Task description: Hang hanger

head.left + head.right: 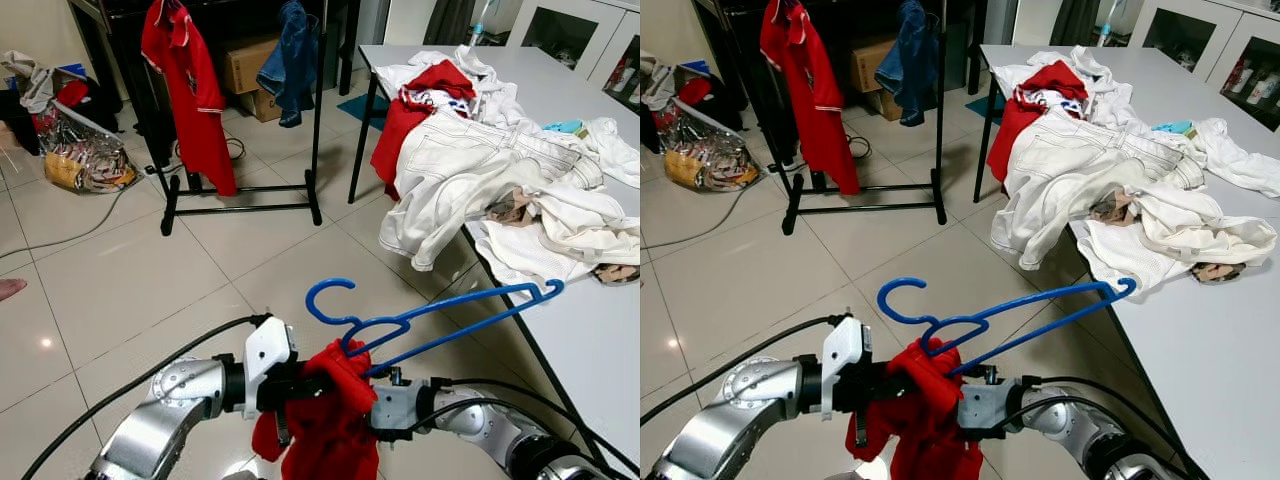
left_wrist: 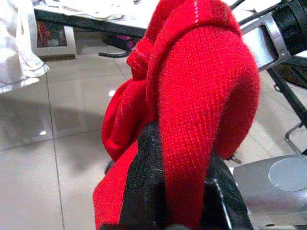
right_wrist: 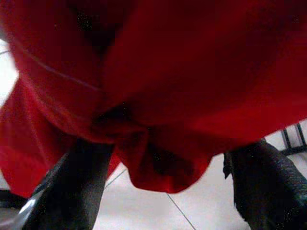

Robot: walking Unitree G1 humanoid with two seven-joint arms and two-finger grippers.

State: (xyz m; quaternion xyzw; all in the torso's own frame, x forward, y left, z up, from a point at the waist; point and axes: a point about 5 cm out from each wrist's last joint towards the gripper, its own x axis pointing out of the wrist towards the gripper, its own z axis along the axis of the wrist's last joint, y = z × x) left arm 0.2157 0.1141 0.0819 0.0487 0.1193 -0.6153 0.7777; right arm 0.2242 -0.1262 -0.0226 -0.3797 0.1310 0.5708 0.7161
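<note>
Fingers (left) on red garment

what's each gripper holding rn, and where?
Left gripper pinches a fold of the red garment bunched on the blue hanger. Right gripper's hold: cannot tell.

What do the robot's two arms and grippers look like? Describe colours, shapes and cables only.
Both arms are silver metal with rounded joints. The left arm has a white block at its wrist and a black cable looping beside it. The right arm has a grey boxy wrist with thin black cables along it. The left gripper's fingers are long, black and matte.
</note>
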